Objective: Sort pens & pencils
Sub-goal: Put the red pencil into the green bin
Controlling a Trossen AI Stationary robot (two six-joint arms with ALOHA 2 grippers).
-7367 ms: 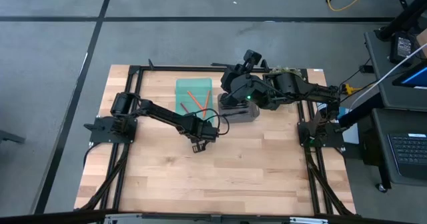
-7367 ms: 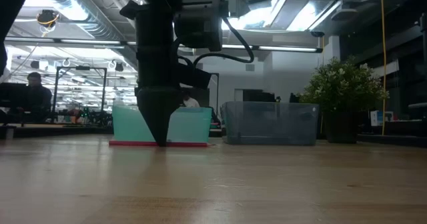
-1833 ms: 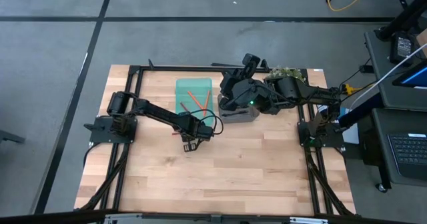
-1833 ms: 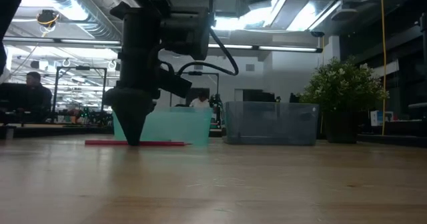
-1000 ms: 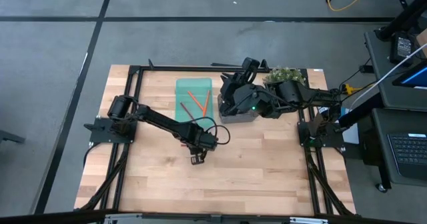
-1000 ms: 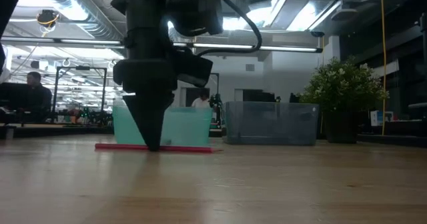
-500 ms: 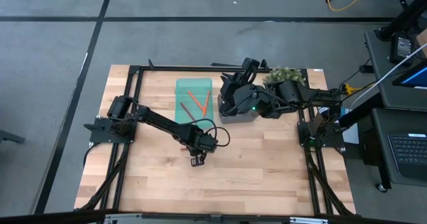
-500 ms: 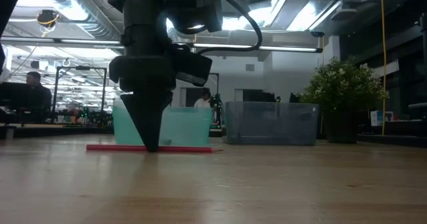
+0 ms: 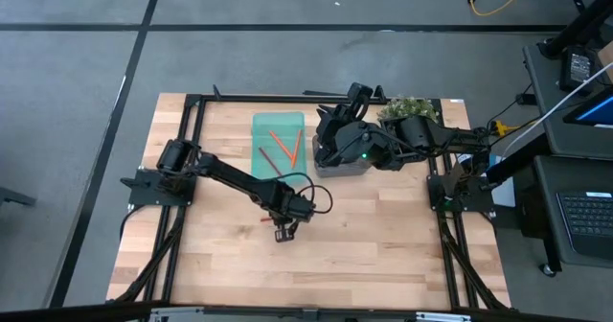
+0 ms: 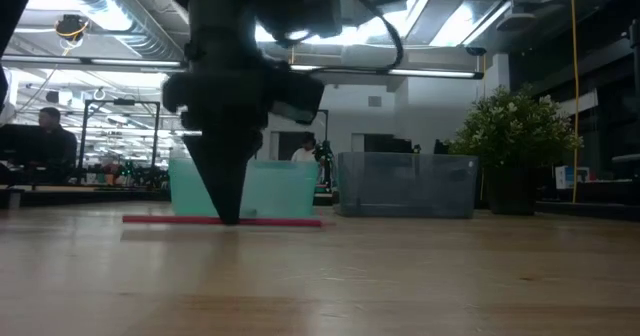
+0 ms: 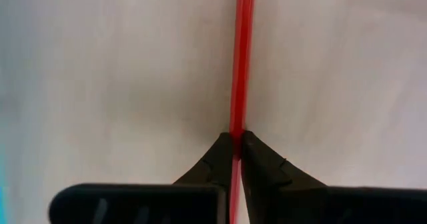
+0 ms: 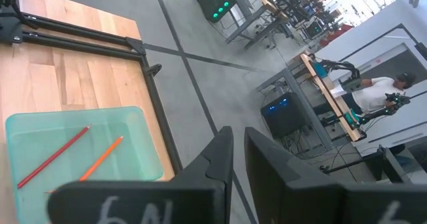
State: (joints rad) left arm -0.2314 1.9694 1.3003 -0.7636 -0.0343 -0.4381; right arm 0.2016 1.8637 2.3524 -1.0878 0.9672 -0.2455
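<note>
A red pencil (image 10: 270, 221) lies flat on the wooden table, and my left gripper (image 10: 228, 214) stands over its middle, shut on it. The left wrist view shows the pencil (image 11: 241, 57) running away from the fingertips. A teal bin (image 9: 278, 142) at the far middle holds orange and red pencils (image 12: 53, 156). My right gripper (image 12: 234, 136) hovers slightly open, with nothing between its fingers, above a grey bin (image 9: 345, 162) beside the teal one. The pens do not show in any view. My left gripper pinches the red pencil's shaft (image 11: 238, 127) between its two fingers, about midway along its length. The fingers come from above, pointing down, and lie across the pencil. The pencil rests flat on the table along its whole length.
The right arm (image 9: 402, 135) covers much of the grey bin. A potted plant (image 10: 515, 136) stands at the far right corner. Black frame rails (image 9: 187, 159) run along the table's left and right sides. Bare wood (image 9: 364, 236) lies near my left gripper.
The red pencil has shifted a little along the table under my left gripper's tips and still lies flat. My left gripper has stayed over it, low at the table.
</note>
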